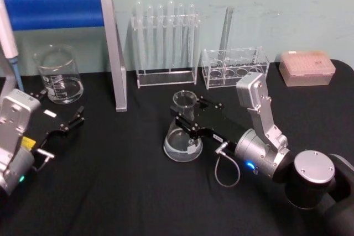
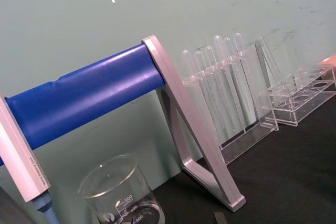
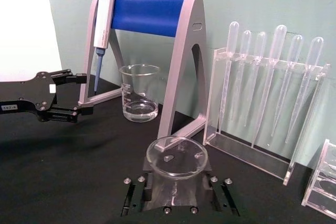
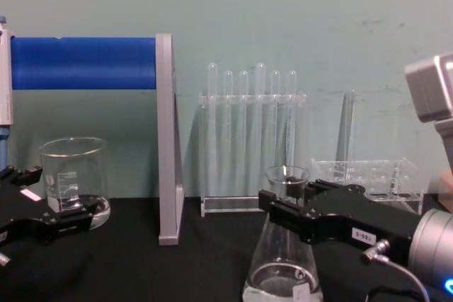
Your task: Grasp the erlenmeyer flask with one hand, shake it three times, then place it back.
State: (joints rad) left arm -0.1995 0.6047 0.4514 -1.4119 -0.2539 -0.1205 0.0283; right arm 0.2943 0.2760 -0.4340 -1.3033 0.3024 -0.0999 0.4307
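Observation:
The erlenmeyer flask [image 1: 181, 143] is clear glass with a wide base and a little liquid, at mid-table on the black cloth. My right gripper [image 1: 191, 113], black with a small white numbered tag, has its jaws on either side of the flask's neck, closing on it. In the right wrist view the flask's rim [image 3: 177, 156] sits between the two fingers of the right gripper [image 3: 177, 188]. From the chest the flask [image 4: 282, 266] stands below the right gripper [image 4: 290, 206], which crosses its neck. My left gripper [image 1: 63, 104] rests open at the left, near the beaker.
A glass beaker [image 1: 58, 75] stands at the back left under the blue-barred pipette stand [image 1: 113, 53]. A rack of clear tubes [image 1: 166, 42], a low clear rack [image 1: 235, 69] and a pink tip box [image 1: 307, 67] line the back edge.

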